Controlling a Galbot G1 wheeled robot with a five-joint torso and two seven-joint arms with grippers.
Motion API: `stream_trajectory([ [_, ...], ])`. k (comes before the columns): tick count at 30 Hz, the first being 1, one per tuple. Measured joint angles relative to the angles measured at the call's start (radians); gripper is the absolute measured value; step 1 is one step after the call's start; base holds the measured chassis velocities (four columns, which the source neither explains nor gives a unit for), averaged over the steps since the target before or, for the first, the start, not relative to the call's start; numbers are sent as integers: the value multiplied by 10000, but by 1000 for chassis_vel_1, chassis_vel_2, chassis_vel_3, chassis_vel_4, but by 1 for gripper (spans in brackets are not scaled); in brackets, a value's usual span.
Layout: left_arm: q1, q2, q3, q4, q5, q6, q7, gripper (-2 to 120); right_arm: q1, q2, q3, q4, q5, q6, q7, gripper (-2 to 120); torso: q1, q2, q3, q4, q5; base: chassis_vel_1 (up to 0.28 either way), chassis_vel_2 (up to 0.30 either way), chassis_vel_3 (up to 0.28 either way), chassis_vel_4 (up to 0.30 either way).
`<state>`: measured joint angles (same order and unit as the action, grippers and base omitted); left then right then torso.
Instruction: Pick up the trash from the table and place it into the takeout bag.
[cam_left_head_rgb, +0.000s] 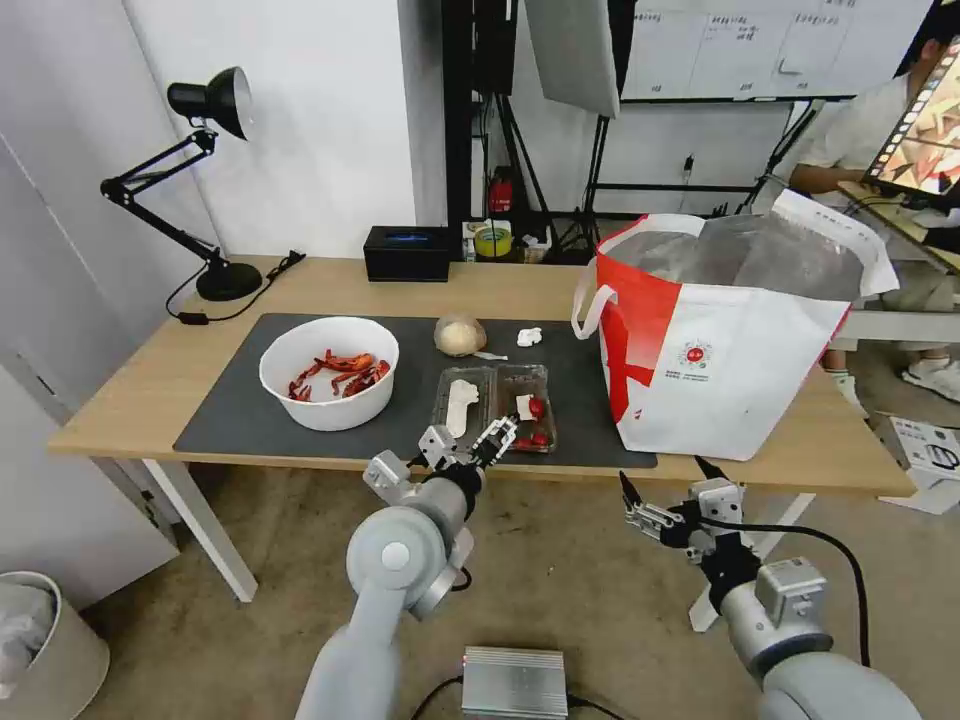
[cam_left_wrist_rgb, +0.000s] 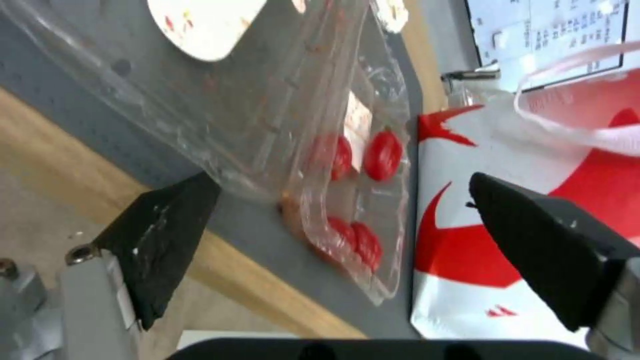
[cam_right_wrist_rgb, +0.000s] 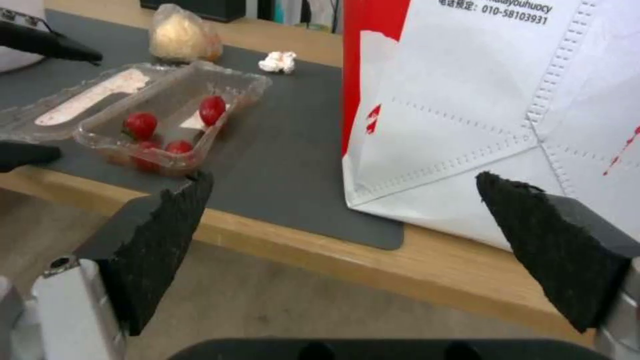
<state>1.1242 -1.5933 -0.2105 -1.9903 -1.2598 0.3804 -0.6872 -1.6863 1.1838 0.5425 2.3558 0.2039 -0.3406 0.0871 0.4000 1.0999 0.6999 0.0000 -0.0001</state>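
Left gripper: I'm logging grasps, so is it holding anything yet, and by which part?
Nothing is held. The left gripper is open at the near edge of the clamshell tray. The right gripper is open, off the table.

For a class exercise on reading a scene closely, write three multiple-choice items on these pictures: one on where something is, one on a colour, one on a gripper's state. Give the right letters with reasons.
1. Where does the takeout bag stand?
A. At the table's right end
B. On the floor
C. Inside the white bowl

2. What colour are the small fruits in the clamshell tray?
A. Green
B. Red
C. Yellow

3. How is the left gripper?
A. Shut on the tissue wad
B. Shut on the bowl
C. Open, at the tray's near edge

Answers:
1 A: the head view shows the bag upright on the wood at the right.
2 B: the right wrist view shows red fruits.
3 C: the left wrist view shows its fingers spread either side of the tray.
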Motion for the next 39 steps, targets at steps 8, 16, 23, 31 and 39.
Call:
stream_trajectory([
  [8, 15, 0, -198, -61, 7, -164, -109, 100, -49, 75, -103, -34, -87, 50, -15, 100, 0, 1, 0, 1, 1, 0, 0, 0, 0],
  [16, 161, 4, -259, -324, 4, -285, -56, 100, -100, 183, -218, -81, -273, 64, -51, 100, 0, 1, 1, 1, 0, 0, 0, 0, 0],
  [23, 256, 6, -302, -480, 8, -476, 203, 100, -128, 242, -240, -97, -334, 89, -61, 100, 0, 1, 1, 0, 0, 0, 0, 0, 0],
  [31, 359, 10, -323, -734, 15, -535, 343, 100, -152, 290, -252, -79, -379, 96, -69, 100, 0, 1, 1, 0, 0, 0, 0, 0, 0],
  [39, 476, 13, -231, -986, 93, -557, 696, 100, -198, 323, -253, -41, -443, 128, -76, 100, 0, 1, 1, 0, 1, 0, 0, 0, 0],
])
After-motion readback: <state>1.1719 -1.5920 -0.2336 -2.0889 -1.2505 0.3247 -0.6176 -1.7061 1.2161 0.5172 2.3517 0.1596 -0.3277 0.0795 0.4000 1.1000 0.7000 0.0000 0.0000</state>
